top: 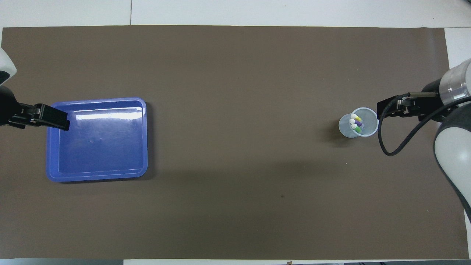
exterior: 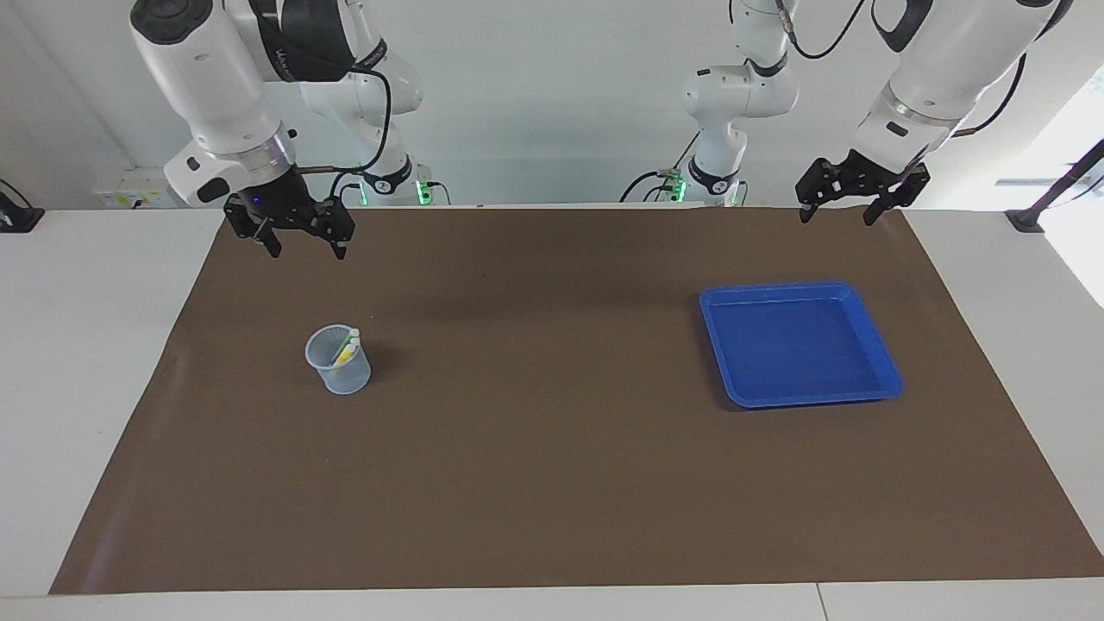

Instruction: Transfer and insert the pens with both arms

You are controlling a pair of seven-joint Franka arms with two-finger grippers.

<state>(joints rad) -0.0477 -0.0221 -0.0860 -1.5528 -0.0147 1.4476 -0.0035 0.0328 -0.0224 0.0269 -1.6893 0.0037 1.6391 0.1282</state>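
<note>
Three slim marker pens (top: 356, 123), yellow, purple and green with whitish ends, stand together in a small translucent plastic cup (exterior: 338, 360) on the brown mat (exterior: 552, 448) covering the counter, toward the right arm's end; the overhead view shows all three tips, the facing view only a yellow-green one. A shallow square blue plastic tray (exterior: 880, 345) lies toward the left arm's end. In the facing view, the right gripper (exterior: 303, 246) and left gripper (exterior: 838, 213) hang raised over the mat's robot-side edge, jaws released, holding nothing.
</note>
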